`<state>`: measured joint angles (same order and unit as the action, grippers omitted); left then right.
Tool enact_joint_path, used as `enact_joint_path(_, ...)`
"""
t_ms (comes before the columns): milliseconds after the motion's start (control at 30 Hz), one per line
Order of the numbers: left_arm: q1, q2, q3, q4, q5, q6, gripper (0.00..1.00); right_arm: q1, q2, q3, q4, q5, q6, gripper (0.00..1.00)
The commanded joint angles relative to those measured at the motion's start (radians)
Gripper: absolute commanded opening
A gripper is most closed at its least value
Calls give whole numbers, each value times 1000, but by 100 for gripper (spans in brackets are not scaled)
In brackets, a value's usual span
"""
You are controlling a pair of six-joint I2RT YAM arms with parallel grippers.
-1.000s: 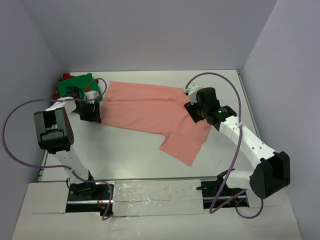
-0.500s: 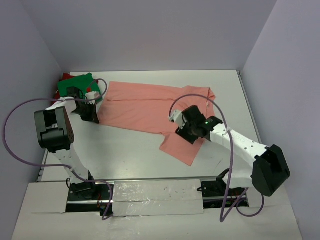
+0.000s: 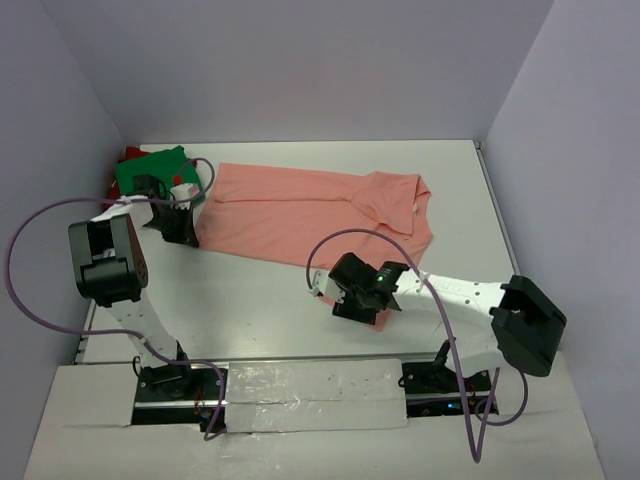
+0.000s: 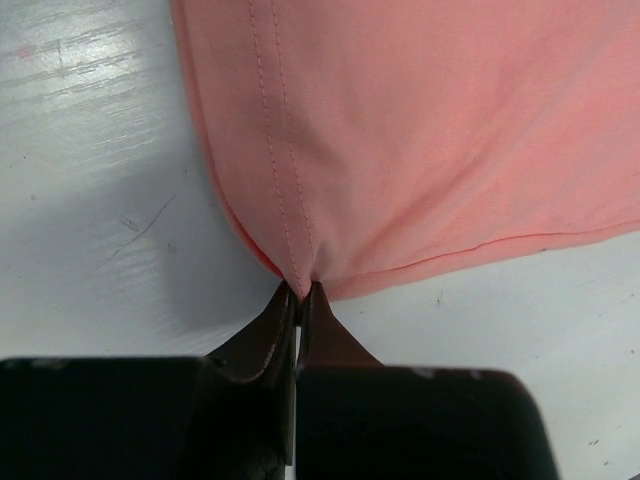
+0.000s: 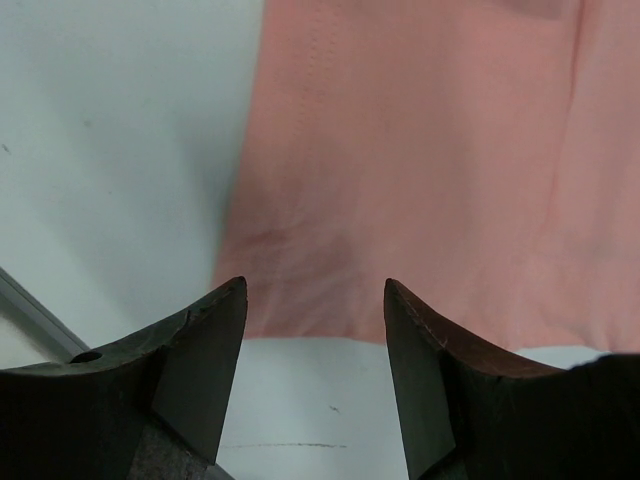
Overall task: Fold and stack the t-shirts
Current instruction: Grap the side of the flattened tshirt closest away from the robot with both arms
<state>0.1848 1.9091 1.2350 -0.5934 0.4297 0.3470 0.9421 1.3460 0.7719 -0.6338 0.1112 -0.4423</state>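
Note:
The salmon-pink t-shirt [image 3: 280,215] lies spread across the middle of the table, with a part folded over at its upper right. My left gripper [image 3: 190,238] is shut on the shirt's near-left hem corner; the left wrist view shows the cloth [image 4: 450,120] pinched between the closed tips [image 4: 300,290]. Over the shirt's lower flap my right gripper [image 3: 350,305] stands open. In the right wrist view its tips [image 5: 315,300] reach just past the pink hem [image 5: 420,150], over the cloth's edge, holding nothing. The green t-shirt [image 3: 150,168] and a bit of the red one [image 3: 128,153] sit at the far left corner.
Grey walls close in the table [image 3: 250,300] on the left, back and right. A purple cable [image 3: 330,245] loops above the right wrist over the shirt. The taped base rail [image 3: 310,390] runs along the near edge.
My right gripper has swung from the shirt's upper right down to its lower flap, staying open. The upper-right part now lies folded over. My left gripper has shut on the hem corner.

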Motion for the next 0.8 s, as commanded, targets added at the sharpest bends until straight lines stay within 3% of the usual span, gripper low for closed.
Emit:
enact_joint_path(0, -1, -19, -26, -2, 11, 1, 0, 40, 34, 33, 37, -13, 42, 64)
enact_joint_path(267, -1, -30, -42, 6, 12, 9, 0, 72, 134, 46, 86, -61, 60, 61)
enact_joint_path(500, -1, -35, -54, 12, 15, 15, 0, 75, 229, 46, 138, 11, 53, 53)
enact_joint_path(567, -1, -39, -57, 12, 12, 15, 0, 75, 242, 43, 148, 33, 47, 45)
enact_joint_path(633, -1, -44, -60, 15, 12, 17, 0, 73, 254, 43, 154, 50, 53, 24)
enact_joint_path(667, -1, -44, -63, 14, 12, 17, 0, 72, 260, 49, 137, 47, 48, 6)
enact_joint_path(700, -1, -45, -65, 14, 12, 17, 0, 72, 268, 52, 129, 47, 50, 0)
enact_joint_path(767, -1, -45, -68, 17, 14, 17, 0, 70, 277, 50, 112, 42, 48, 0)
